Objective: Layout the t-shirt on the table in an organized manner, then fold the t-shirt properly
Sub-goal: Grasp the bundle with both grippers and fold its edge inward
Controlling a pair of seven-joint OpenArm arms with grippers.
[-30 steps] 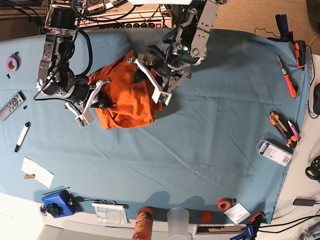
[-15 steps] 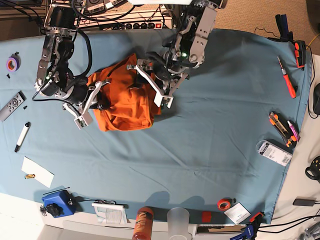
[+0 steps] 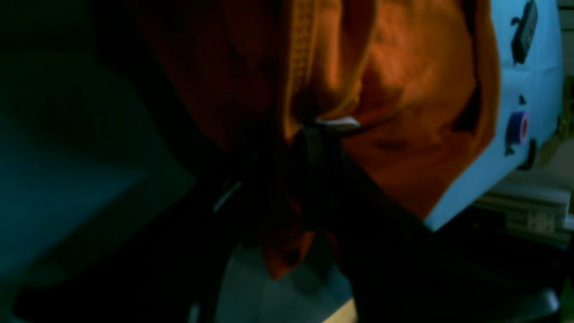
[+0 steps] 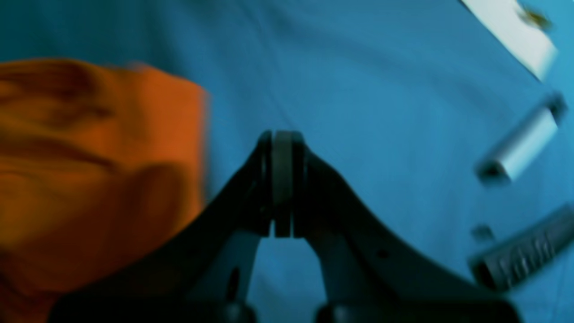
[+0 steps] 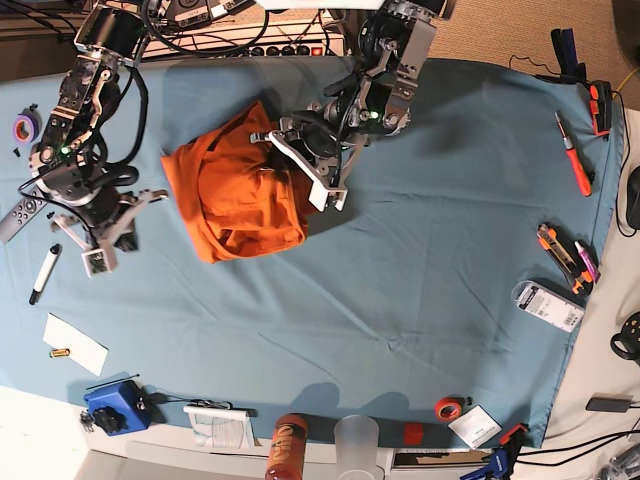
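The orange t-shirt [image 5: 235, 195] lies crumpled in a heap on the blue table [image 5: 420, 300], left of the middle. My left gripper [image 5: 303, 170] presses into the heap's right edge. In the dark left wrist view its fingers come together on a bunched fold and hem of the t-shirt [image 3: 403, 103]. My right gripper [image 5: 100, 245] hovers left of the heap, apart from it. Its jaws are pressed together with nothing between them, as the right wrist view shows at the right gripper [image 4: 282, 139], with the t-shirt [image 4: 89, 179] off to its left.
A remote [image 5: 22, 212], a marker [image 5: 45, 272], purple tape [image 5: 25, 126] and a white paper [image 5: 75, 343] lie near the right arm. Hand tools [image 5: 575, 155] line the right edge. A blue box [image 5: 115, 405], a cup [image 5: 357, 440] and a red tape roll [image 5: 450, 407] stand along the front.
My right gripper has pulled left, away from the shirt, and now hangs over bare cloth. My left gripper's jaws have closed from half open onto the shirt's right edge.
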